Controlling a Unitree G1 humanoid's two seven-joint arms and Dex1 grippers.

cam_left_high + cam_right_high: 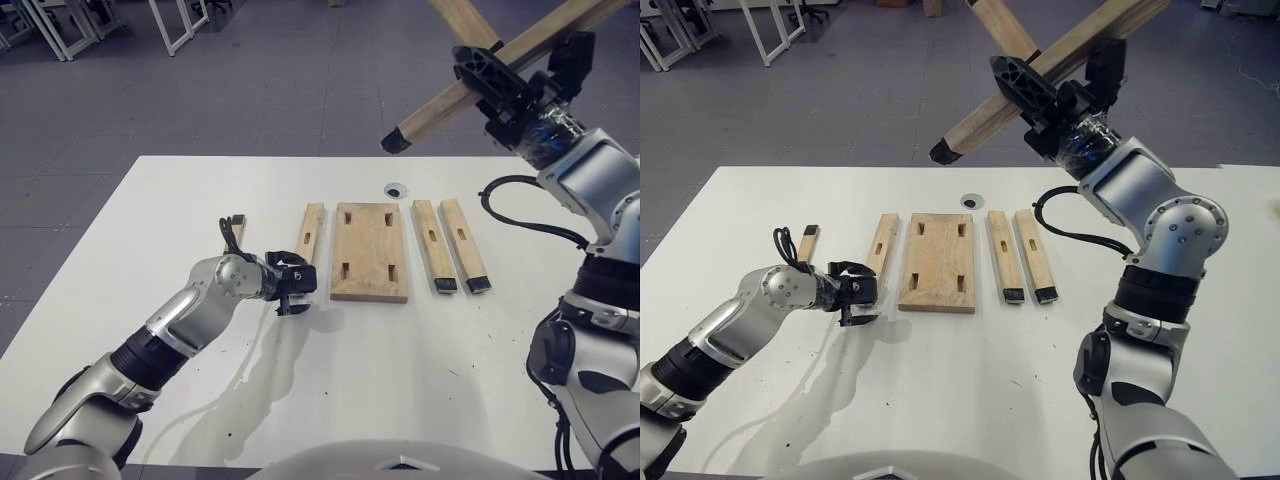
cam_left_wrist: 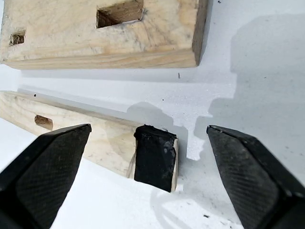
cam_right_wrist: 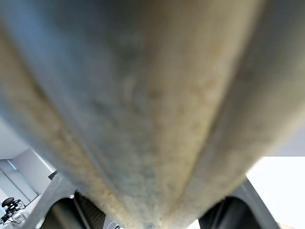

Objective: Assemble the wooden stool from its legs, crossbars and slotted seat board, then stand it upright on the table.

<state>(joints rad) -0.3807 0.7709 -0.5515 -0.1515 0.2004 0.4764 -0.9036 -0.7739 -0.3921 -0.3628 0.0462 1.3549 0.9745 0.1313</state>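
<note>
The slotted seat board lies flat in the middle of the white table. A leg lies just left of it, and my left gripper stands open at that leg's black-capped near end, one finger on each side, not touching. Two more legs lie right of the board. A short piece lies farther left. My right gripper is raised high over the table's back right, shut on two crossed wooden pieces, one ending in a black cap.
A small round hole sits in the table behind the board. The front half of the table is bare white surface. Grey floor and white table frames lie beyond the far edge.
</note>
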